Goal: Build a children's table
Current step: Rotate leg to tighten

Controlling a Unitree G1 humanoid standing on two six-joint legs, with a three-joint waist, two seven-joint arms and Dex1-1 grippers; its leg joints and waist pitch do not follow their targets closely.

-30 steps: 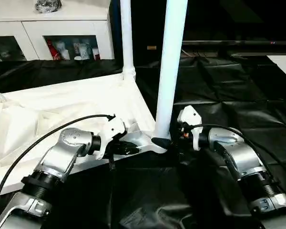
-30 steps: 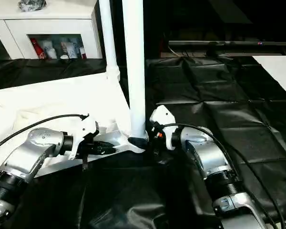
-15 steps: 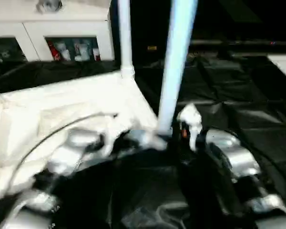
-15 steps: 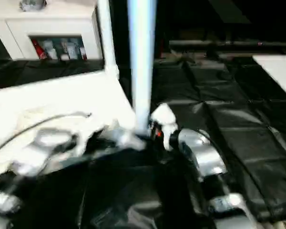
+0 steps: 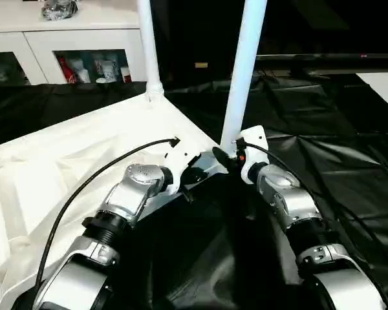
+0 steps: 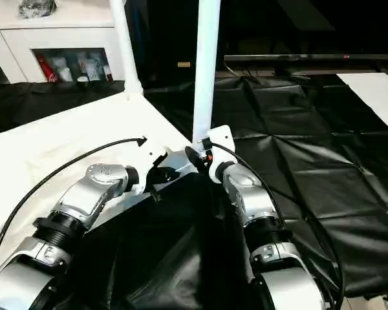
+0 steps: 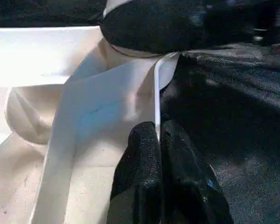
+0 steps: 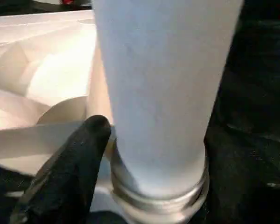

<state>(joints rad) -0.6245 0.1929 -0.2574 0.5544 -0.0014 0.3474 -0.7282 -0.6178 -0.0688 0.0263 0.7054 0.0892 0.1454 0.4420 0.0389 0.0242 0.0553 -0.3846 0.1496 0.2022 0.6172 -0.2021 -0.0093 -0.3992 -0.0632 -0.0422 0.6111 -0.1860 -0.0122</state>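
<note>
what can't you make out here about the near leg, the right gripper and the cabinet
- Near leg: its top is cut off by the head views' upper edge.
- Right gripper: in the right wrist view the leg hides its second finger, so no grip can be confirmed.
- Items in the cabinet: too small to identify.

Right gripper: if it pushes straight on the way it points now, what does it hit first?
The near leg, right at its base: the right gripper already has one finger beside it. Probably no gap left, though depth is hard to judge.

Wrinkled black sheeting [image 5: 349,161] is covering the floor; a white cabinet [image 5: 84,35] with glass doors is standing at its far edge
</note>
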